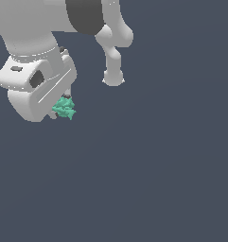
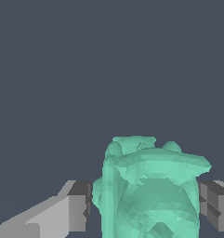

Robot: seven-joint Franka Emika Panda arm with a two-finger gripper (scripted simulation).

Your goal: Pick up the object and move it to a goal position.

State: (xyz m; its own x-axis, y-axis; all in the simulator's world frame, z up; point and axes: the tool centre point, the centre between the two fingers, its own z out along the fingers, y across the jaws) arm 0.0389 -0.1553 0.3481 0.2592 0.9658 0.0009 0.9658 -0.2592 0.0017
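Observation:
The object [image 1: 65, 108] is a small teal-green lumpy thing with a bumpy, faceted surface. In the exterior view it sits at the tip of my white gripper [image 1: 62, 105], at the upper left of that view. The gripper's body hides most of the fingers there. In the wrist view the object [image 2: 150, 186] fills the space between my two grey fingers [image 2: 78, 207], which press against it on both sides. My gripper [image 2: 146, 204] is shut on the object.
The white robot arm [image 1: 113, 52] and its base column stand at the top of the exterior view. A plain dark blue-grey surface [image 1: 158, 165] fills everything else.

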